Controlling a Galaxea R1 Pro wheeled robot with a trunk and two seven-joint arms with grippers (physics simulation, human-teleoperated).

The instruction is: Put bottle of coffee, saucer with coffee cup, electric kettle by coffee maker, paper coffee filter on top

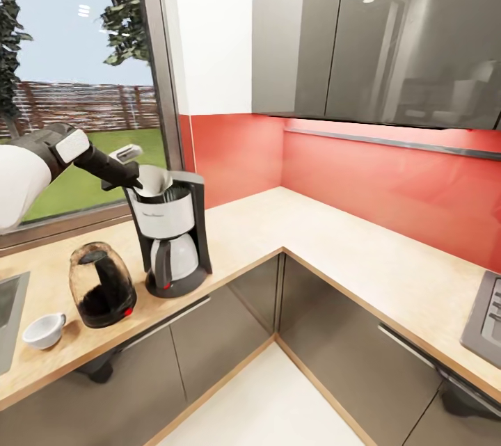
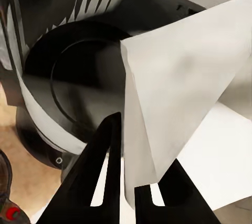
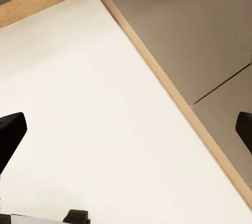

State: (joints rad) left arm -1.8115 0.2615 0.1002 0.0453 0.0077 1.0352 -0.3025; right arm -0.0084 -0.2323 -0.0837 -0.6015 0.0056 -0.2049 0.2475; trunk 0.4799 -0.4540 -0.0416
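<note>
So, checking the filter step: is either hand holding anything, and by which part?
The left hand pinches the paper coffee filter by its lower edge, over the coffee maker. The right hand is open, empty.

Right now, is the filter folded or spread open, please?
Folded: the filter shows a sharp crease, pinched by the left gripper above the coffee maker.

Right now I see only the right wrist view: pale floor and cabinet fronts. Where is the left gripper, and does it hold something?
Observer: The left gripper is above the coffee maker, shut on a white paper filter.
Operator: Is the filter over the opening?
Observer: Yes, in the left wrist view the filter hangs over the dark round basket in the coffee maker's top.
Operator: What else stands on the counter?
Observer: A dark kettle stands beside the coffee maker, and a white cup stands upright on the counter near the kettle. I see no saucer under it.
</note>
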